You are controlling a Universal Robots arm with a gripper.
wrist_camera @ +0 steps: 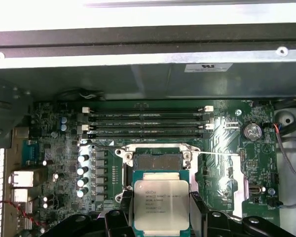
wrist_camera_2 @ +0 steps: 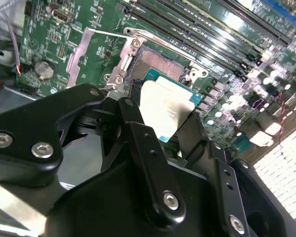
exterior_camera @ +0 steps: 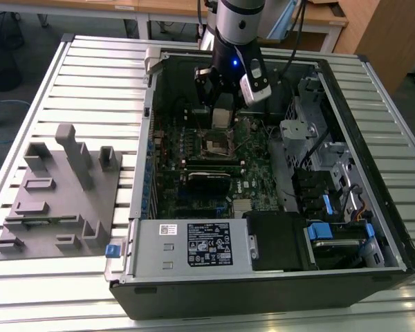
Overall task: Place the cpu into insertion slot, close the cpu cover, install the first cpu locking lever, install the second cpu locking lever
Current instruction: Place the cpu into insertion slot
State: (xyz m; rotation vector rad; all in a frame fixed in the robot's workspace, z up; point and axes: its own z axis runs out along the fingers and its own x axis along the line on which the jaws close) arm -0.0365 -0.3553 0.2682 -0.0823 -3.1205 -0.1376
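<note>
Exterior high, wrist views share insertion slot (wrist_camera_2: pixel 163 64) (wrist_camera: pixel 158 160)

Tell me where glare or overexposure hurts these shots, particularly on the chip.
Second wrist view: glare washes the top of the cpu nearly white. First wrist view: the cpu is evenly lit and sharp, but the case rim beyond the board is overexposed. Exterior view: even room light, with the inside of the computer case in shade.

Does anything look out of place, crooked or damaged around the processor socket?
Nothing stands out. The gripper holds the cpu by its edges near the open insertion slot, with its sides about parallel to the slot's in the first wrist view. No damage shows on the circuit board.
</note>
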